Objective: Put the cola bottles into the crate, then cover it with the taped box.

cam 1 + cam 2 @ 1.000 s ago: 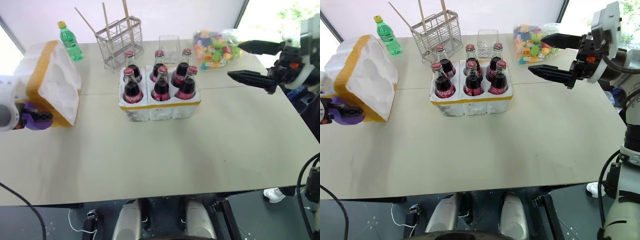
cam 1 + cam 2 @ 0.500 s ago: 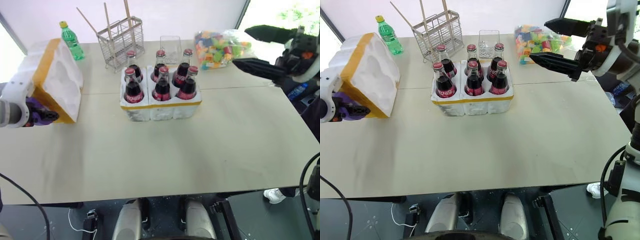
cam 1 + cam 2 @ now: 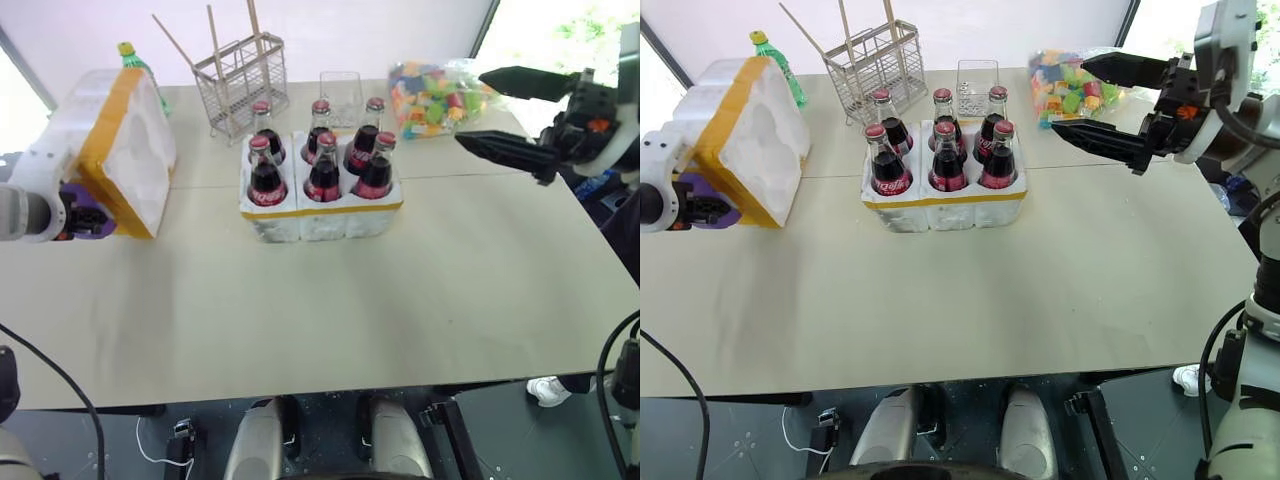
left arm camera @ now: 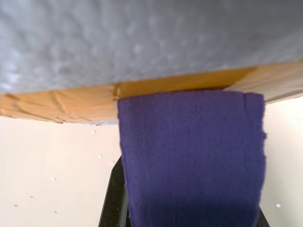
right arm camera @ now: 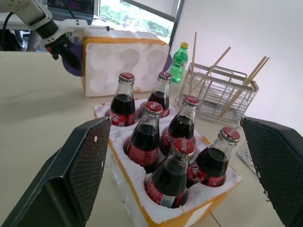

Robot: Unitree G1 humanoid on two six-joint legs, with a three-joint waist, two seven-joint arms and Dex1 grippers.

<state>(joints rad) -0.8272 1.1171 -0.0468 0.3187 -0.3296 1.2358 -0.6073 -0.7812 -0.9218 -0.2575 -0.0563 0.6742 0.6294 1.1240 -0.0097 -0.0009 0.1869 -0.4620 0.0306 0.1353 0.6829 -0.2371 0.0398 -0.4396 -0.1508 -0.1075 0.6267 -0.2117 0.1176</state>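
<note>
Beige tabletop [image 3: 330, 290]: my left gripper [image 3: 82, 221] clamps the taped box [image 3: 120, 150]; right gripper [image 3: 520, 120] gapes. Lift level over the cola bottles [image 3: 320, 160].

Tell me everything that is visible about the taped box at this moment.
The taped box is a hollow white box that looks like styrofoam, with wide yellow tape around its rim. It stands tilted on its side at the table's left part, its open moulded hollows facing the crate, apart from it. The left gripper is shut on its taped rim at the lower near end. The green bottle stands behind it.
</note>
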